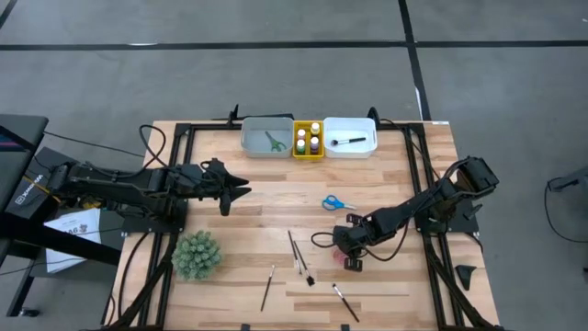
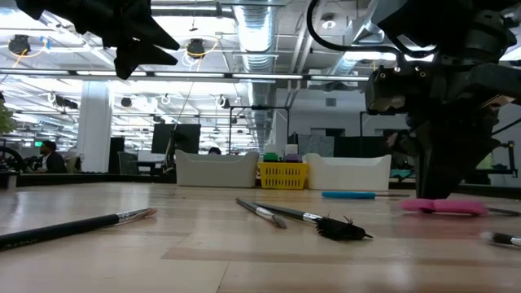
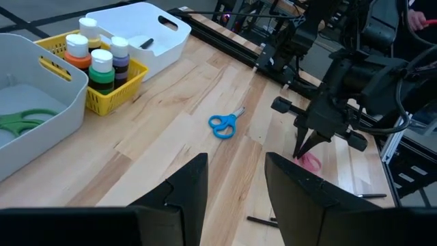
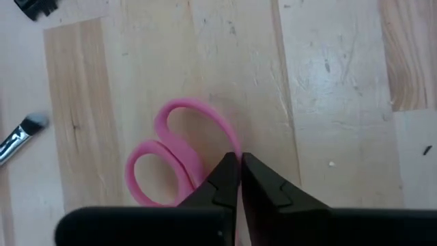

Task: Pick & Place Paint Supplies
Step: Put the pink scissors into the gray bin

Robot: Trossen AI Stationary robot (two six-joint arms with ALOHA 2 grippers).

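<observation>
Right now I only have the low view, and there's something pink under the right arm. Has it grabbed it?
Observer: The right gripper is shut, with its tips at the edge of one handle loop of the pink scissors. They lie flat on the table, and I can't tell whether the loop is pinched.
Operator: Are any scissors put away already?
Observer: Yes, the green scissors lie inside the grey tray.
Operator: And that blue strip behind?
Observer: That is the blue scissors, lying on the bare table between the pink pair and the trays.
</observation>
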